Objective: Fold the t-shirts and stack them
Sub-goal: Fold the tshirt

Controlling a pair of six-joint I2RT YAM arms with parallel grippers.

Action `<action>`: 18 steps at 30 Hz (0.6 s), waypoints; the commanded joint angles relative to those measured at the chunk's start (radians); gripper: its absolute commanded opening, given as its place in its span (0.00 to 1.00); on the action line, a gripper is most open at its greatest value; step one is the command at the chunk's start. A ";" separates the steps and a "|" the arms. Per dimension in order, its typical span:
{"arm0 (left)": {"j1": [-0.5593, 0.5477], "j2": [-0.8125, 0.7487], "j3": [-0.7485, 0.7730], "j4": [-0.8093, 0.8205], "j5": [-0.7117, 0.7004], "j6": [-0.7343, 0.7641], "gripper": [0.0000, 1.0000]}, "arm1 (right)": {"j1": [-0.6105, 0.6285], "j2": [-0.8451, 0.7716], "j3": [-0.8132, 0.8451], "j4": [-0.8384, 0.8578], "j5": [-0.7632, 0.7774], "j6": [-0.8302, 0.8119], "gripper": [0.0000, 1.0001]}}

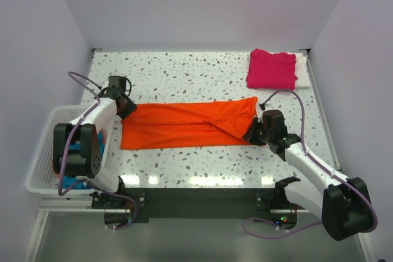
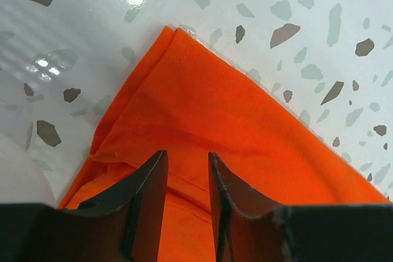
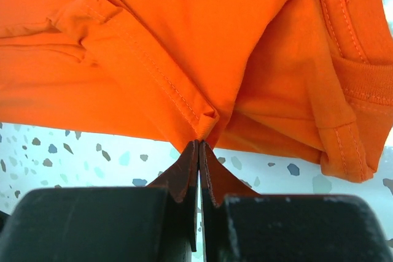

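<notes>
On the speckled table (image 1: 184, 69), the orange t-shirt (image 1: 184, 124) lies folded into a long strip.

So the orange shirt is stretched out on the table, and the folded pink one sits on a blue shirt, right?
Not quite: the pink shirt sits on a white shirt, not a blue one, as the top external view shows. The orange shirt is indeed stretched out on the table.

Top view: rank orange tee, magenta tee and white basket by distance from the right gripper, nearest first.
1. orange t-shirt: centre, its right end pinched in the right gripper.
2. magenta t-shirt: folded at the back right corner.
3. white basket: far left side.
</notes>
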 commanded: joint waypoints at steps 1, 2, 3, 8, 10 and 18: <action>0.012 -0.022 -0.021 -0.018 -0.042 -0.030 0.37 | 0.008 -0.024 -0.022 0.039 0.004 0.015 0.01; 0.012 -0.025 -0.024 -0.020 -0.044 -0.031 0.36 | 0.006 -0.024 -0.028 0.043 0.005 0.016 0.02; 0.010 -0.030 -0.027 -0.021 -0.047 -0.033 0.35 | 0.006 -0.020 -0.028 0.046 0.007 0.016 0.03; 0.012 -0.057 -0.049 -0.017 -0.033 -0.021 0.34 | 0.006 -0.023 -0.019 0.043 0.016 0.018 0.20; 0.010 -0.067 -0.055 0.009 -0.012 0.017 0.34 | 0.006 -0.035 -0.008 0.031 0.025 0.012 0.29; -0.003 -0.140 -0.055 0.075 0.088 0.125 0.38 | 0.041 0.044 0.105 0.066 0.062 -0.036 0.43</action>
